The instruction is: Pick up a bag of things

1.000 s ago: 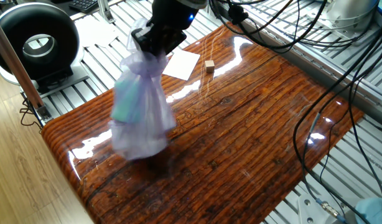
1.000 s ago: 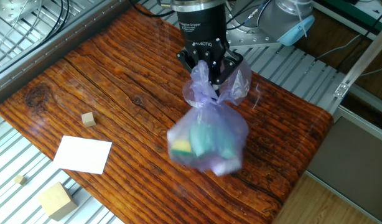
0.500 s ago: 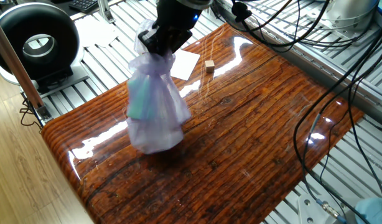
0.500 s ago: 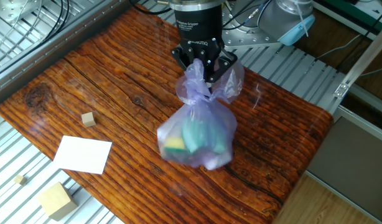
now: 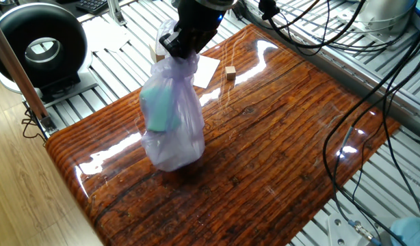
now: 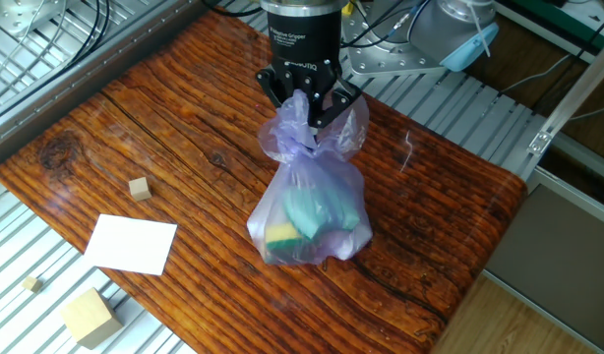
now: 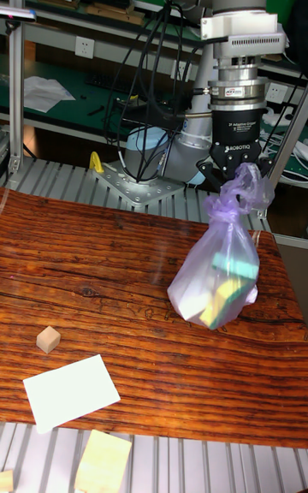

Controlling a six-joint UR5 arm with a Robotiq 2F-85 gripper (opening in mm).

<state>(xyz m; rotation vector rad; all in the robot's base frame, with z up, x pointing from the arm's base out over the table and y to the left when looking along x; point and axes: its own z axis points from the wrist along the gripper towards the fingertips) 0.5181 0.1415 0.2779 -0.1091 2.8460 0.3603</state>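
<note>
The gripper (image 6: pixel 304 98) is clamped on the twisted neck of the bag of things (image 6: pixel 310 214), with both fingers pressed against the gathered plastic just below the loose top frill. The bag hangs beneath the gripper and is tilted slightly off vertical; in the tall fixed view its lower end (image 7: pixel 216 288) is clear of the table (image 7: pixel 103 270), with wood grain visible below it. In the one fixed view the bag (image 5: pixel 170 119) appears close to the surface, and contact cannot be confirmed or excluded from that angle. Through the pale-lilac film a teal item (image 6: pixel 310 208) and a yellow item (image 6: pixel 280 234) are visible, the yellow one lower and toward the bag's edge. The bag is located over the middle of the table width, near the arm's end. A flat white paper sheet (image 6: pixel 131 244) and a small wooden cube (image 6: pixel 139 188) lie on the table well apart from the bag. A larger pale block (image 6: pixel 90 317) rests on the metal slats beyond the table edge.
</note>
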